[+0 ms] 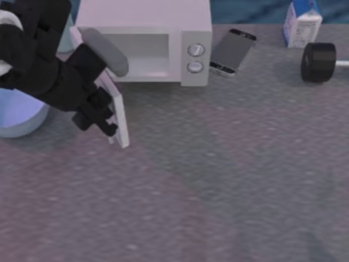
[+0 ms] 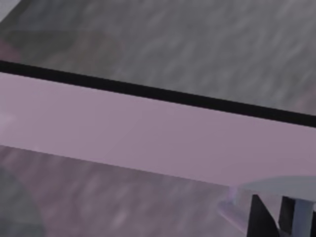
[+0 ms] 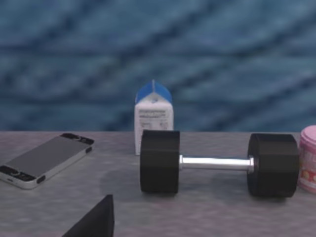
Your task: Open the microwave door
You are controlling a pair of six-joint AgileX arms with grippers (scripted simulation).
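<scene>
The white microwave (image 1: 147,16) stands at the back left of the table, with two silver knobs (image 1: 195,58) on its front. The microwave door (image 1: 121,123) is swung out towards the front, so the cavity (image 1: 139,52) shows. My left gripper (image 1: 103,119) is at the door's free edge, its dark fingers (image 2: 260,219) shut on it. A long pale side of the door (image 2: 148,133) crosses the left wrist view. My right gripper is out of the top view. In the right wrist view one of its fingertips (image 3: 98,219) shows far off the middle, with nothing near it.
A phone (image 1: 233,52) lies right of the microwave. Farther right are a milk carton (image 1: 301,24) and a black dumbbell (image 1: 319,61). A pink tub (image 3: 308,158) stands beside the dumbbell. A pale blue round dish (image 1: 16,114) sits at the left edge.
</scene>
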